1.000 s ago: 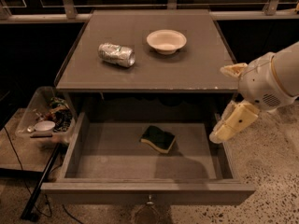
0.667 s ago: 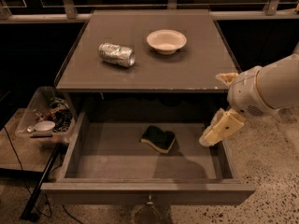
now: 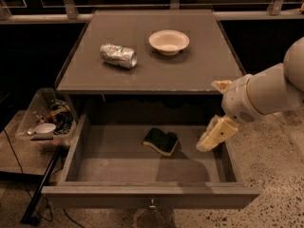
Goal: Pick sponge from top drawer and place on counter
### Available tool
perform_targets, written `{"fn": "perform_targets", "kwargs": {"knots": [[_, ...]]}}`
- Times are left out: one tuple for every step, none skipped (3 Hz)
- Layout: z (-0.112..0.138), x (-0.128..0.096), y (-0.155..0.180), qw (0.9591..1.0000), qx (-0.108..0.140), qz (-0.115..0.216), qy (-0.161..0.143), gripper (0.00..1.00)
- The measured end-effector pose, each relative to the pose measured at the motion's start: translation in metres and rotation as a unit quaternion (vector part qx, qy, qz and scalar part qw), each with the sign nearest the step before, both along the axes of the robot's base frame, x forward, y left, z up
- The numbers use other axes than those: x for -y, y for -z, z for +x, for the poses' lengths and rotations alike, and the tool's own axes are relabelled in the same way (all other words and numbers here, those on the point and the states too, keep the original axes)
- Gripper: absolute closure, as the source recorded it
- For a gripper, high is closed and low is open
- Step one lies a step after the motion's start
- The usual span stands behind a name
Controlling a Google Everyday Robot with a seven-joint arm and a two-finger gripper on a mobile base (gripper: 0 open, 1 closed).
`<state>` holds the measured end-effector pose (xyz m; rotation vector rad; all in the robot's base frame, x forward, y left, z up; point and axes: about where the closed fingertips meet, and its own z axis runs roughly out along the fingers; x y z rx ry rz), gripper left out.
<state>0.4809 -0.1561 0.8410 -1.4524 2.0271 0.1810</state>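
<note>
Since earlier, gripper (image 3: 209, 117) edged left over right side of drawer (image 3: 104, 196), jaws spread, empty. Untouched sponge (image 3: 161, 140) lies mid-drawer, near it. Grasp, lift, placing on worktop (image 3: 190, 70) all remain.

sponge (image 3: 161, 141) in top drawer (image 3: 142, 197), end effector (image 3: 205, 145) nearby

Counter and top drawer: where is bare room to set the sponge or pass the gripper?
The counter is bare along its front strip, before the can and the bowl, and right of the bowl. Its middle is crowded. The top drawer is bare in its left half; the sponge lies near the middle, and the gripper hangs by the right wall.
</note>
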Motion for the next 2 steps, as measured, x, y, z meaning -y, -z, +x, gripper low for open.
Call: {"fn": "perform_targets", "kwargs": {"knots": [[0.004, -0.002, 0.033, 0.9998, -0.016, 0.001, -0.009, 0.0], [0.011, 0.0, 0.074, 0.9993, -0.033, 0.003, -0.018, 0.0]]}}
